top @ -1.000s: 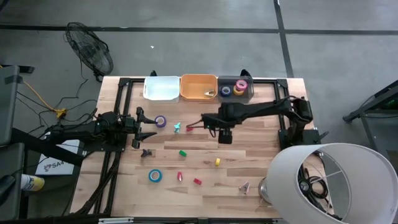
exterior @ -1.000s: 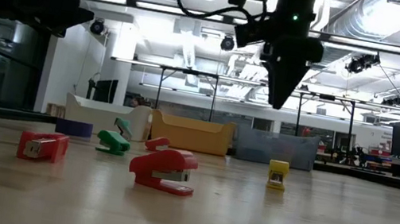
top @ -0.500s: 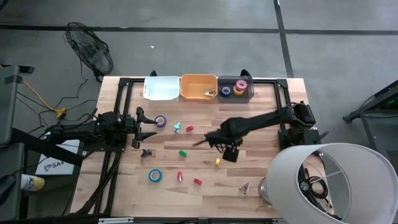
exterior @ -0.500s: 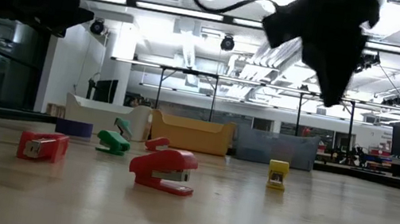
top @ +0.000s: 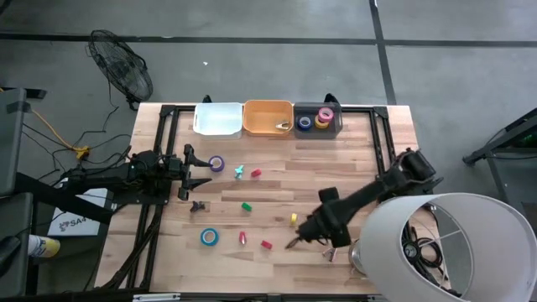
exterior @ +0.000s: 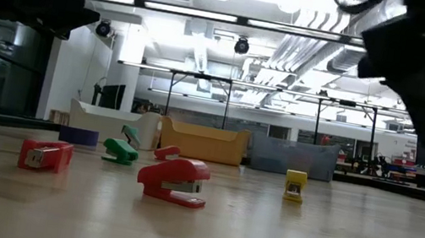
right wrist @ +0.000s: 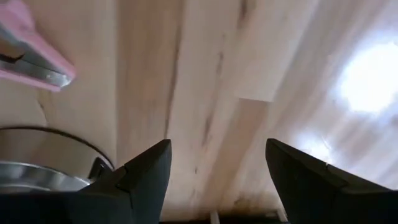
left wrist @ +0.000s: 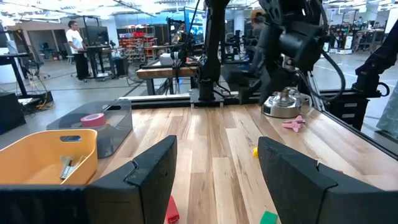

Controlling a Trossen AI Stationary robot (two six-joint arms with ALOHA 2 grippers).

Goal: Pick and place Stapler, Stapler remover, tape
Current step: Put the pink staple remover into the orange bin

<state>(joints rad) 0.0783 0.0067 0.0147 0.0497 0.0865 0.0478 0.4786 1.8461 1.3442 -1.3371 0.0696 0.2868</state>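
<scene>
Right pincer hangs open and empty over the near right part of the table, between a pink staple remover and a red stapler.

The staple remover lies just beside the pincer, on the side toward the metal lamp base, apart from the fingers and not between them. The wrist view shows it slanting off to one side of the spread fingers, so the pincer would likely need to shift sideways and turn to straddle it. The red stapler lies near on the opposite side, beyond the fingertips. The right arm is far nearer to both. The left pincer waits well apart, fingers spread, holding nothing.
</scene>
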